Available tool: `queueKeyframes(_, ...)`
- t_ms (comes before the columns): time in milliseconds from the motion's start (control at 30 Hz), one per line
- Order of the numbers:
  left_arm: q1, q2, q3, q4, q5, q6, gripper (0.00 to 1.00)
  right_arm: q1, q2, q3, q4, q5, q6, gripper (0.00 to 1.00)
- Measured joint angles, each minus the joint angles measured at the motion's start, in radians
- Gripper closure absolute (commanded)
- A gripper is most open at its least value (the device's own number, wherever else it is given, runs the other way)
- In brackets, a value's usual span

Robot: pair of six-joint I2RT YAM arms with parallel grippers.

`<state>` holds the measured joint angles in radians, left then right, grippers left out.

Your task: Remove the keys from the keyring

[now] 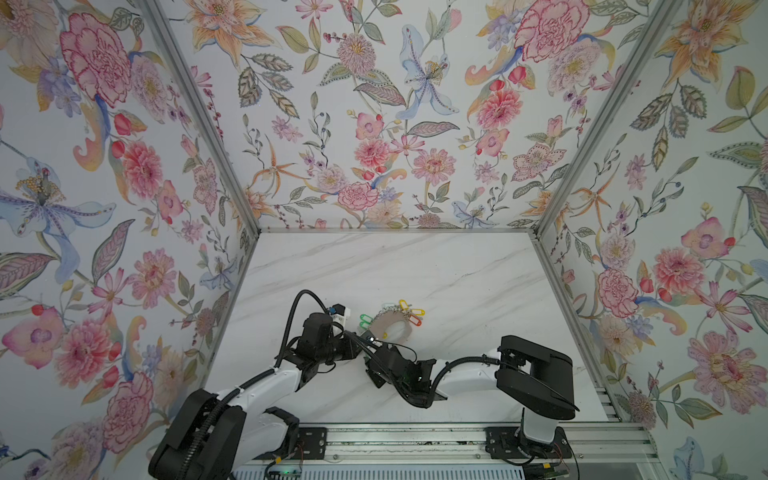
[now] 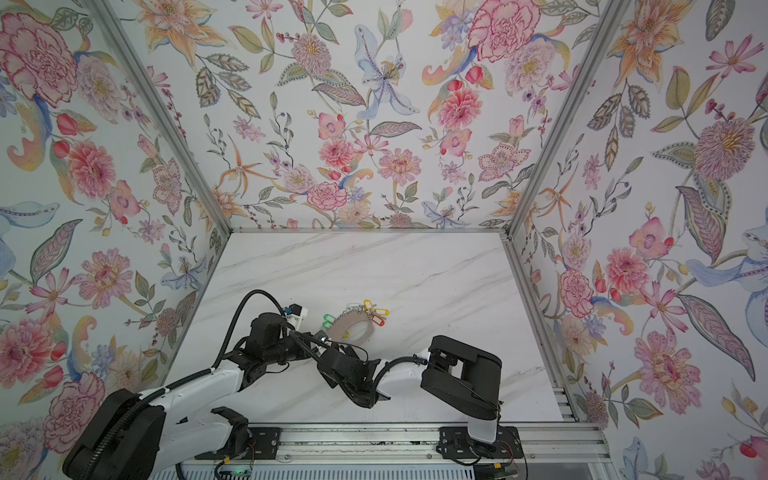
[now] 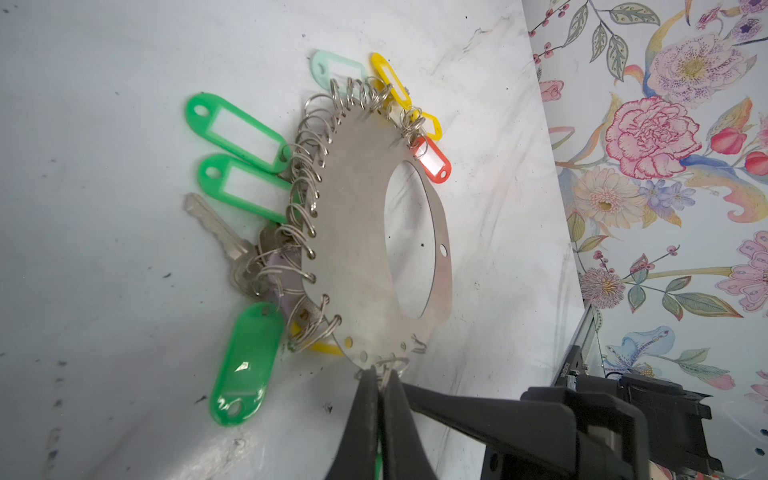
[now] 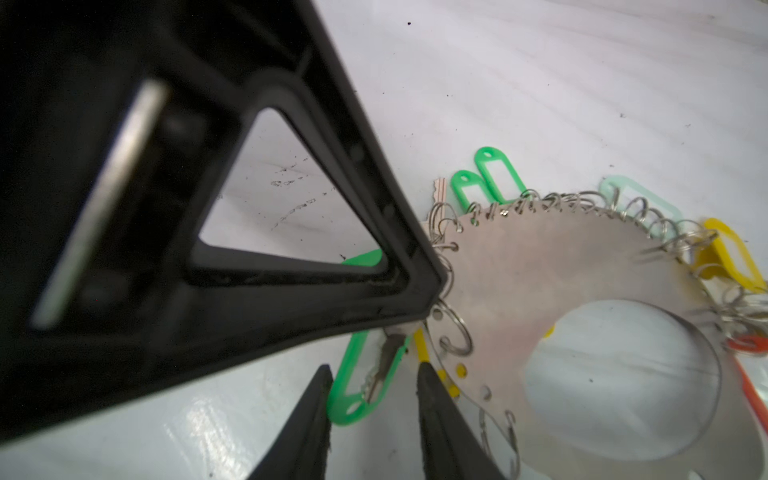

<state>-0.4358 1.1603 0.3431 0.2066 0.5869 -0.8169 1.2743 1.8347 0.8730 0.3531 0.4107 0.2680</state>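
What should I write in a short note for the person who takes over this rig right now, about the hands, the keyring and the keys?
Left hand: shut on the rim of the keyring, next to a small wire ring; the keyring looks tilted, not flat on the table.
Right hand: open, a green tag with a key lying on it between the jaws.
Keys: all that show sit around the keyring's rim with their tags.
Done: no key lies apart from the keyring.
Left: take off every key, probably starting with the green-tagged one.
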Motion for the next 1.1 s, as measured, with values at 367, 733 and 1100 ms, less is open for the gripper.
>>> queueKeyframes(367, 0.004, 0.000, 0.000, 0.011, -0.001, -0.010, 1.00, 0.001, 0.013, 0.019, -0.005, 0.034, 0.005, 0.77)
queueKeyframes(733, 0.004, 0.000, 0.000, 0.015, -0.019, -0.018, 1.00, -0.004, 0.062, 0.054, 0.035, 0.079, 0.002, 0.74)
queueKeyframes(1100, 0.006, 0.000, 0.000, 0.033, -0.031, -0.018, 1.00, -0.011, 0.068, 0.069, 0.038, 0.085, 0.002, 0.92)
